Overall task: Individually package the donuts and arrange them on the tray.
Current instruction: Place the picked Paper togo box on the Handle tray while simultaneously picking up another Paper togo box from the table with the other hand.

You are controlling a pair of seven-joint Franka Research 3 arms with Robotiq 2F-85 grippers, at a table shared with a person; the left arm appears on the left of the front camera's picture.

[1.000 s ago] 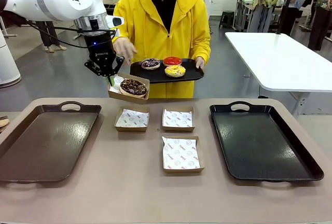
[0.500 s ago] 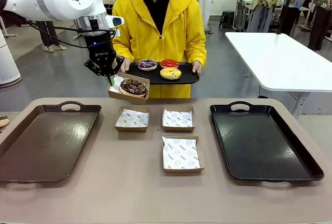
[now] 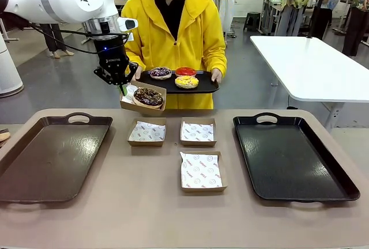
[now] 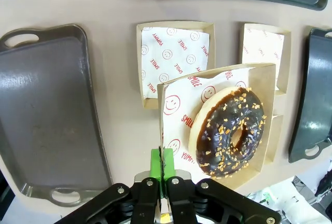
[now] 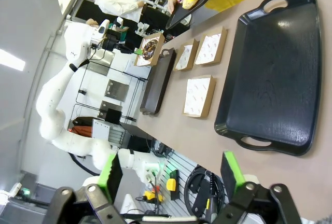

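Note:
My left gripper (image 3: 122, 89) is shut on the rim of a paper-lined cardboard box (image 3: 130, 104) and holds it in the air above the table's far edge. A chocolate-glazed donut (image 3: 148, 97) with sprinkles lies in that box. In the left wrist view the green pads (image 4: 156, 166) pinch the box wall (image 4: 162, 111) beside the donut (image 4: 231, 130). A person in yellow holds a small black tray (image 3: 203, 85) bearing a purple donut (image 3: 160, 73), a red donut (image 3: 185, 71) and a yellow donut (image 3: 186, 81). My right gripper (image 5: 171, 172) stands open, away from the table's near right edge.
Three empty lined boxes (image 3: 146, 131) (image 3: 198, 132) (image 3: 200, 171) sit mid-table. A brown tray (image 3: 52, 157) lies on the left and a black tray (image 3: 291, 157) on the right; the right wrist view looks across this black tray (image 5: 275, 73). A white table (image 3: 311, 64) stands behind.
The person's hand has left the held box and gone back to the small tray, which has shifted slightly left. My left gripper and its box have stayed put.

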